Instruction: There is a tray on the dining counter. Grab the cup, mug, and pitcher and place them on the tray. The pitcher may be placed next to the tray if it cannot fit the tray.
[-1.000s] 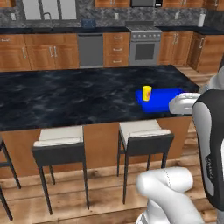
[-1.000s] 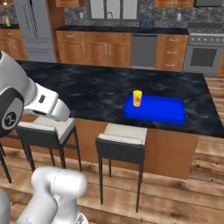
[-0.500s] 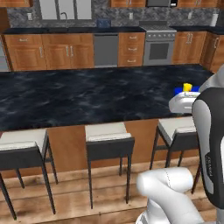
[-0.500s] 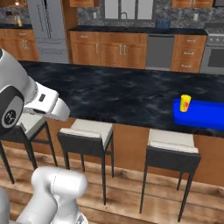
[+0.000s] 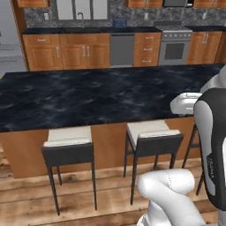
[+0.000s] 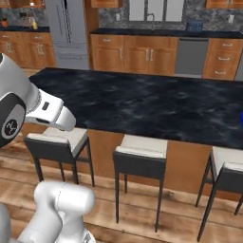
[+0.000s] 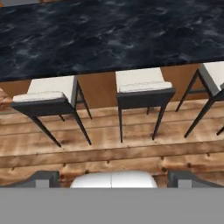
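— So, what's the room like?

— A kitchen. The dining counter (image 5: pixel 88 97) is a long black slab with pale veining on a wooden base, and cushioned stools (image 5: pixel 70 148) stand tucked against its near edge on a plank floor (image 7: pixel 109 144). Behind it run wooden cabinets (image 5: pixel 66 50), a dishwasher (image 5: pixel 122 49), an oven (image 5: pixel 175 50) and, further left, a steel fridge (image 6: pixel 71 33).

— And the tray?

— A blue sliver at the right edge of the right base view could be it; I cannot tell.

— The claw?

— In the hand view the gripper (image 7: pixel 113 178) hangs over the floor before the stools, fingertips (image 7: pixel 43 178) wide apart, holding nothing.
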Robot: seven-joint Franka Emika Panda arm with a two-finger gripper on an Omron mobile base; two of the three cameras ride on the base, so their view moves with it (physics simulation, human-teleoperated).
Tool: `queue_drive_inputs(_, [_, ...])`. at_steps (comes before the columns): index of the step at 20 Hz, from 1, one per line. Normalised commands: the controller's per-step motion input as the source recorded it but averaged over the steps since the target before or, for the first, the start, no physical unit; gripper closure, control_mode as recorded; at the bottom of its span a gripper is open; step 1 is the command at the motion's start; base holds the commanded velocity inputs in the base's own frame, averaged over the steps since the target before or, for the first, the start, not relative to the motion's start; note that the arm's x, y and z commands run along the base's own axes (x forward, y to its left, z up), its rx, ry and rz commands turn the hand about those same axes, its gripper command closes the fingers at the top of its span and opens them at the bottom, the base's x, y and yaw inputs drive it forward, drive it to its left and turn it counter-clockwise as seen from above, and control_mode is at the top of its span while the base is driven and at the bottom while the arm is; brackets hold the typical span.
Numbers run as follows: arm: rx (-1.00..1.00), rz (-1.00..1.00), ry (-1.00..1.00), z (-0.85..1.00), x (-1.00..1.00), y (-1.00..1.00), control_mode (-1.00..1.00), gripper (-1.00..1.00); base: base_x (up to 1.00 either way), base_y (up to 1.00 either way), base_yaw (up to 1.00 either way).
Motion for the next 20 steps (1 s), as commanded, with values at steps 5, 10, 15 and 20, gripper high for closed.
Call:
queue_drive_inputs(5, [0.0,0.0,0.0,0.0,0.0,0.0,1.0,-1.0,0.0,1.0,0.0])
queue_drive_inputs(10, [0.0,0.0,0.0,0.0,0.0,0.0,1.0,-1.0,0.01,1.0,0.0])
queue_drive_inputs(15, [0.0,0.0,0.0,0.0,0.0,0.0,1.0,-1.0,0.01,1.0,0.0])
queue_drive_inputs(20, [0.0,0.0,0.0,0.0,0.0,0.0,1.0,-1.0,0.0,1.0,0.0])
